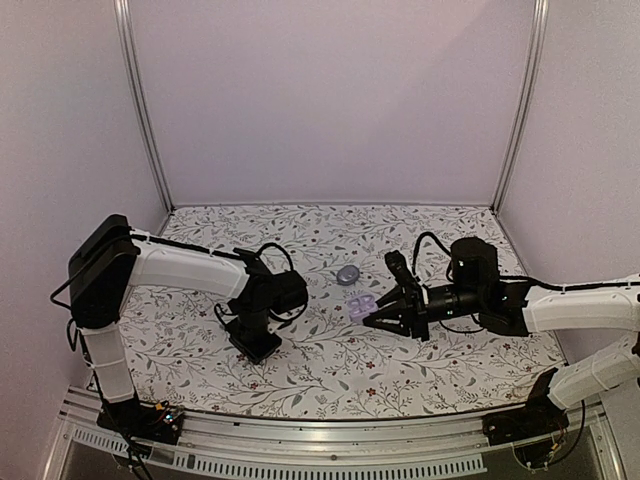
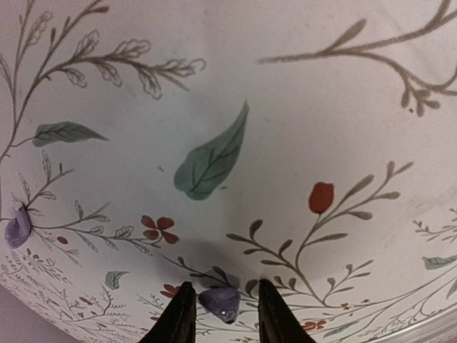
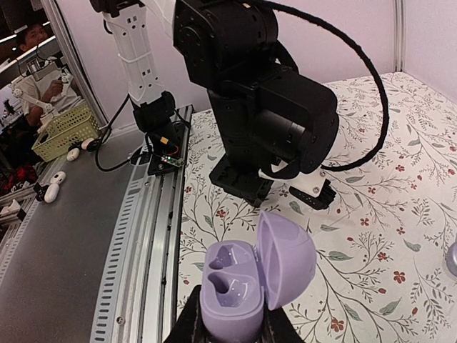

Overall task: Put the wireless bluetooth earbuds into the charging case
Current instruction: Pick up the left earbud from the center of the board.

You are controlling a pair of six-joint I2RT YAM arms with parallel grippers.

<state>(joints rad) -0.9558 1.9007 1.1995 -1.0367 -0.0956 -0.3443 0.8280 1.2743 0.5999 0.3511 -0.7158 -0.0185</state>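
My right gripper (image 1: 385, 312) (image 3: 228, 334) is shut on the base of the lavender charging case (image 1: 362, 305) (image 3: 246, 282) and holds it well above the cloth. Its lid is open to the right and both wells are empty. My left gripper (image 1: 252, 345) (image 2: 221, 318) points down at the cloth, open, with its fingers either side of one earbud (image 2: 220, 300), a small gap on each side. A second earbud (image 2: 17, 230) lies at the far left of the left wrist view. A small greyish round thing (image 1: 347, 275) lies on the cloth behind the case.
The flowered cloth (image 1: 330, 370) covers the table, with a metal rail (image 1: 330, 430) along its near edge. Lavender walls close in the back and both sides. The left arm's wrist (image 3: 264, 107) stands to the left of the case.
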